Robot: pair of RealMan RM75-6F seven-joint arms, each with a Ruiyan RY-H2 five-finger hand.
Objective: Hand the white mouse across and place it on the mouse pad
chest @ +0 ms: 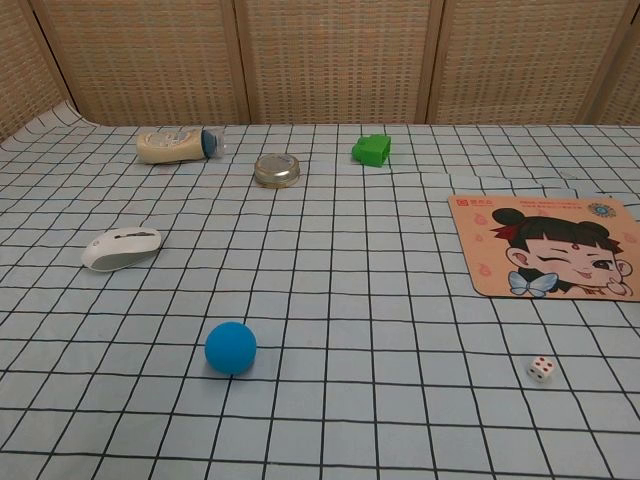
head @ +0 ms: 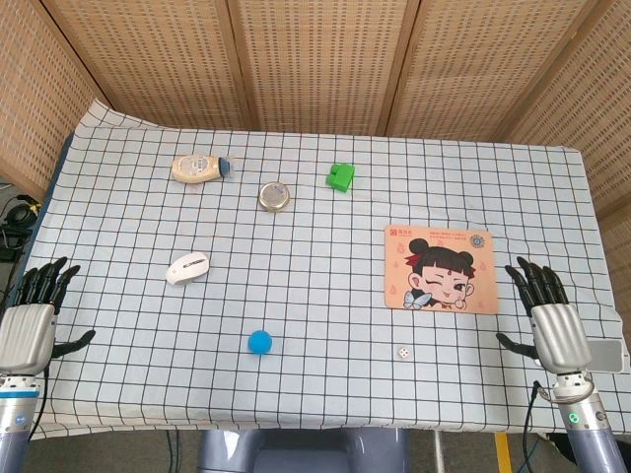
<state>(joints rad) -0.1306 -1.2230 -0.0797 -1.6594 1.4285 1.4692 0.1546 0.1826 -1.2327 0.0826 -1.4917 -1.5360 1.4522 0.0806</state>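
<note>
The white mouse (head: pixel 187 268) (chest: pixel 121 248) lies on the checked cloth at the left of the table. The mouse pad (head: pixel 440 269) (chest: pixel 546 246), printed with a cartoon girl, lies flat at the right with nothing on it. My left hand (head: pixel 34 315) hovers at the table's left front edge, fingers spread and holding nothing, well left of the mouse. My right hand (head: pixel 549 320) is at the right front edge, fingers spread and holding nothing, just right of the pad's near corner. Neither hand shows in the chest view.
A blue ball (head: pixel 260 342) (chest: pixel 231 348) sits in front of the mouse. A small die (head: pixel 403 352) (chest: pixel 541 369) lies near the pad. At the back lie a beige bottle (head: pixel 200 168), a round tin lid (head: pixel 275 196) and a green block (head: pixel 341 176).
</note>
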